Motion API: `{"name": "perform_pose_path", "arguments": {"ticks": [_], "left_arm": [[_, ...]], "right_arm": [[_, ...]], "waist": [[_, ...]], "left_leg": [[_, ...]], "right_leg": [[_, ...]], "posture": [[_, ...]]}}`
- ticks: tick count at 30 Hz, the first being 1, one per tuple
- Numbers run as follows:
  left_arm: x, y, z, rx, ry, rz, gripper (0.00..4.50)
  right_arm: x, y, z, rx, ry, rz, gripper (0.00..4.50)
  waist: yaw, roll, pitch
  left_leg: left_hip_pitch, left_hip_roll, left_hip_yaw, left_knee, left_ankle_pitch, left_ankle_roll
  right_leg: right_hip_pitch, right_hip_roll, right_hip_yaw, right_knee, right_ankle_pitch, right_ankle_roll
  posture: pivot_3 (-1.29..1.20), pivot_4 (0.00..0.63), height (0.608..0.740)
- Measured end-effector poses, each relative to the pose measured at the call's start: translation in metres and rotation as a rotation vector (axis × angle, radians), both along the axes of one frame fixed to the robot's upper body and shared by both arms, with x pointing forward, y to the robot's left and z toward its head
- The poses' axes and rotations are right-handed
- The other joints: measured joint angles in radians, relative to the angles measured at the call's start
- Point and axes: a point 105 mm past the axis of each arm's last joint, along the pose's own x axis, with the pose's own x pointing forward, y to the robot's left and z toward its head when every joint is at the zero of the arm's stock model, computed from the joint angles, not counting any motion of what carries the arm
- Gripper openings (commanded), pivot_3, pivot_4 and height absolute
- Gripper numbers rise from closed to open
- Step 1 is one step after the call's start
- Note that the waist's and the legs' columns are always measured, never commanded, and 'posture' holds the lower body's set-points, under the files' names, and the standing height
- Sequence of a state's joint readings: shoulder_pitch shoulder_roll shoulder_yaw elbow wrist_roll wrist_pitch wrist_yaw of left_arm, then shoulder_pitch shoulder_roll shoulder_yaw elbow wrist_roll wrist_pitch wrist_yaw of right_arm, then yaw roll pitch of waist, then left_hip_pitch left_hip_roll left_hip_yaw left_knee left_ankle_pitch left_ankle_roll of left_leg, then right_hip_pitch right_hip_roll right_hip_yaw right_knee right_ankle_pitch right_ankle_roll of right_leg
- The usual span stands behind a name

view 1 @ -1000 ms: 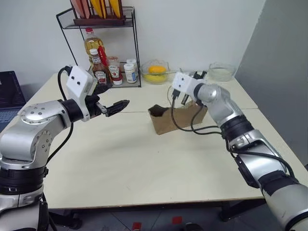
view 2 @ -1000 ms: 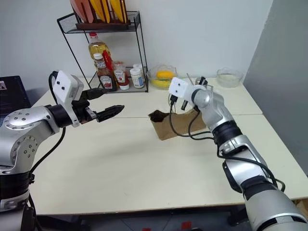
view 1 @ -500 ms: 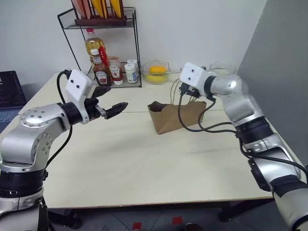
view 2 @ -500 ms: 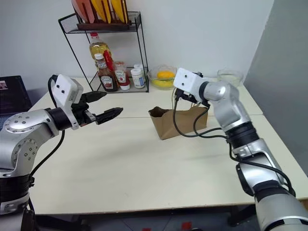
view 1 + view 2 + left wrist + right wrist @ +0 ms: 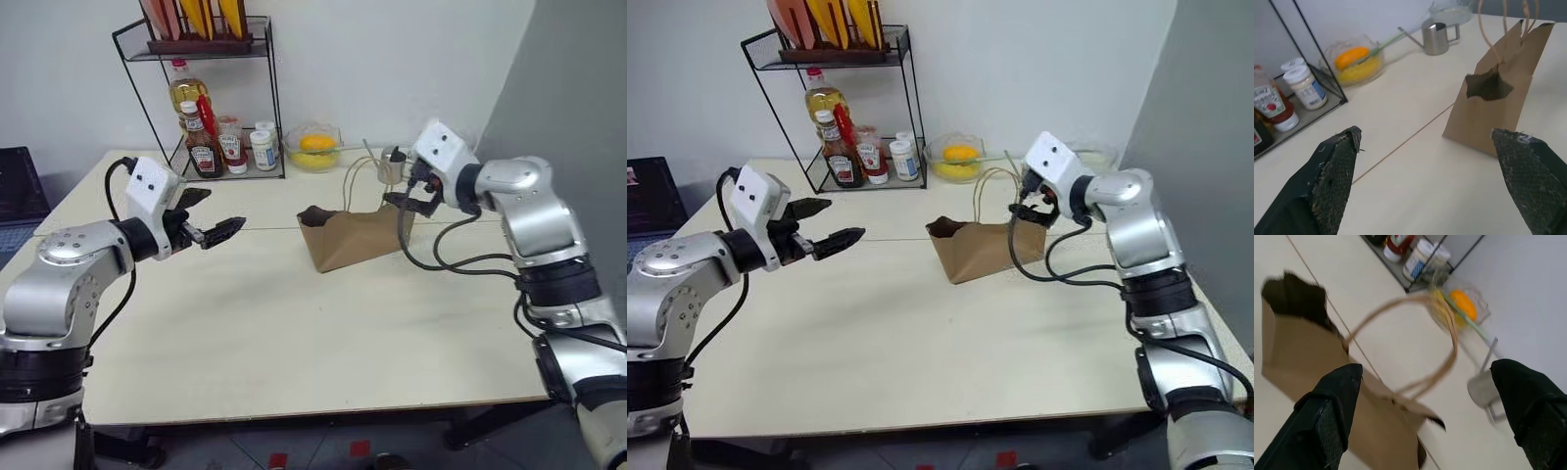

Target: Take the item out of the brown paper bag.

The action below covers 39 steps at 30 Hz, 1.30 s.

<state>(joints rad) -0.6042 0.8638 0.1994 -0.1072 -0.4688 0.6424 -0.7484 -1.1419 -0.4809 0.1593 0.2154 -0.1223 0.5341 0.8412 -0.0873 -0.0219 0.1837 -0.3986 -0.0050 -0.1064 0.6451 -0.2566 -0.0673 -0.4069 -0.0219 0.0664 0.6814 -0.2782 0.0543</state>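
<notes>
The bag (image 5: 355, 236) stands on the counter (image 5: 294, 323), its dark mouth (image 5: 1488, 84) hiding the inside; no bottle can be seen in it. A glass bowl (image 5: 313, 147) holds something yellow and orange. Both left fingers (image 5: 227, 230) and right fingers (image 5: 1021, 210) are spread wide, holding nothing.

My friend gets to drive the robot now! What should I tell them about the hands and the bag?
Left gripper: open, holding nothing, out over the table, apart from the bag.
Right gripper: open, holding nothing, beside the bag's looped handles.
Brown paper bag: standing upright mid-table, top open.
The item isn't visible, so it is probably inside the bag.
Done: bag is standing up.
Left: reach in, lift the item out, set it on the table.
</notes>
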Motion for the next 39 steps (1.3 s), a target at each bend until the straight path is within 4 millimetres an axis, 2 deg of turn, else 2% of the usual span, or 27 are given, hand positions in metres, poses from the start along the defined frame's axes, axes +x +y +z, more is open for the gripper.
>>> {"name": "perform_pose_path", "arguments": {"ticks": [3, 6, 11, 15, 22, 25, 27, 30, 32, 35, 39], "left_arm": [[0.0, -0.001, 0.0, 0.001, 0.003, -0.002, 4.5], [-0.002, -0.004, 0.003, 0.005, -0.01, 0.001, 4.5], [-0.008, -0.015, 0.007, 0.009, -0.029, -0.016, 4.5], [-0.012, -0.015, 0.009, 0.0, -0.033, -0.008, 4.5], [-0.016, -0.01, 0.006, -0.009, -0.026, 0.022, 4.5], [-0.017, -0.006, 0.005, -0.017, -0.024, 0.037, 4.5], [-0.018, -0.004, 0.003, -0.019, -0.018, 0.043, 4.5], [-0.019, -0.001, 0.001, -0.022, -0.01, 0.052, 4.5], [-0.019, -0.002, 0.002, -0.02, -0.014, 0.05, 4.5], [-0.022, -0.006, 0.002, -0.021, -0.011, 0.03, 4.5], [-0.019, -0.011, -0.021, -0.057, 0.037, 0.03, 4.5]], "right_arm": [[0.005, 0.02, 0.016, -0.024, -0.094, 0.017, 4.46], [0.021, 0.027, 0.018, -0.11, -0.184, -0.022, 4.46], [0.048, 0.025, 0.005, -0.312, -0.284, -0.093, 4.46], [0.057, 0.02, -0.001, -0.403, -0.315, -0.104, 4.46], [0.053, 0.025, 0.011, -0.346, -0.301, -0.054, 4.46], [0.041, 0.028, 0.028, -0.273, -0.274, 0.003, 4.46], [0.031, 0.024, 0.035, -0.269, -0.274, 0.037, 4.46], [0.03, 0.014, 0.019, -0.297, -0.228, 0.037, 4.46], [0.034, 0.01, 0.002, -0.314, -0.185, 0.027, 4.46], [0.042, 0.007, -0.009, -0.33, -0.168, -0.006, 4.46], [0.041, 0.001, -0.013, -0.31, -0.139, -0.012, 4.46]], "waist": [[0.002, 0.0, 0.0], [0.006, 0.0, 0.0], [0.008, 0.0, 0.0], [0.003, 0.0, 0.0], [0.001, 0.0, 0.0], [0.003, 0.0, 0.0], [0.005, 0.0, 0.0], [0.007, -0.001, 0.0], [0.006, 0.0, 0.0], [0.004, 0.0, 0.0], [0.006, 0.0, 0.0]], "left_leg": [[0.0, 0.0, 0.0, 0.0, 0.0, 0.0], [0.0, -0.001, 0.0, 0.001, 0.0, 0.0], [0.0, -0.001, 0.0, 0.0, 0.0, 0.0], [0.0, -0.001, 0.0, 0.0, 0.0, 0.0], [0.0, -0.001, 0.0, 0.0, 0.0, 0.0], [-0.001, -0.001, 0.0, 0.0, 0.0, 0.0], [0.0, -0.001, -0.001, 0.0, 0.0, 0.0], [0.0, -0.001, -0.001, 0.001, 0.0, 0.0], [0.0, -0.001, -0.001, 0.001, 0.0, 0.0], [0.0, 0.0, -0.001, 0.0, 0.0, 0.0], [0.0, -0.001, 0.0, 0.0, 0.0, 0.0]], "right_leg": [[0.0, 0.0, 0.0, -0.001, 0.0, 0.0], [0.0, -0.001, 0.0, -0.001, 0.0, 0.0], [0.0, -0.001, 0.0, -0.001, 0.0, 0.0], [0.0, -0.001, 0.0, -0.001, 0.0, 0.0], [0.0, 0.0, 0.0, -0.001, 0.0, 0.0], [0.0, 0.0, 0.0, -0.001, 0.0, 0.0], [0.001, -0.001, 0.0, -0.001, 0.0, 0.0], [0.001, -0.001, 0.0, -0.001, 0.0, 0.0], [0.001, -0.001, 0.0, 0.0, 0.0, 0.0], [0.001, 0.0, 0.0, 0.0, 0.0, 0.0], [0.0, 0.0, 0.0, -0.001, 0.0, -0.001]], "posture": [[0.0, 0.15, 0.74], [0.0, 0.15, 0.74], [0.0, 0.15, 0.74], [0.0, 0.15, 0.74], [0.0, 0.15, 0.74], [0.0, 0.15, 0.74], [0.0, 0.15, 0.74], [0.0, 0.15, 0.74], [0.0, 0.15, 0.74], [0.0, 0.15, 0.74], [0.0, 0.15, 0.74]]}}
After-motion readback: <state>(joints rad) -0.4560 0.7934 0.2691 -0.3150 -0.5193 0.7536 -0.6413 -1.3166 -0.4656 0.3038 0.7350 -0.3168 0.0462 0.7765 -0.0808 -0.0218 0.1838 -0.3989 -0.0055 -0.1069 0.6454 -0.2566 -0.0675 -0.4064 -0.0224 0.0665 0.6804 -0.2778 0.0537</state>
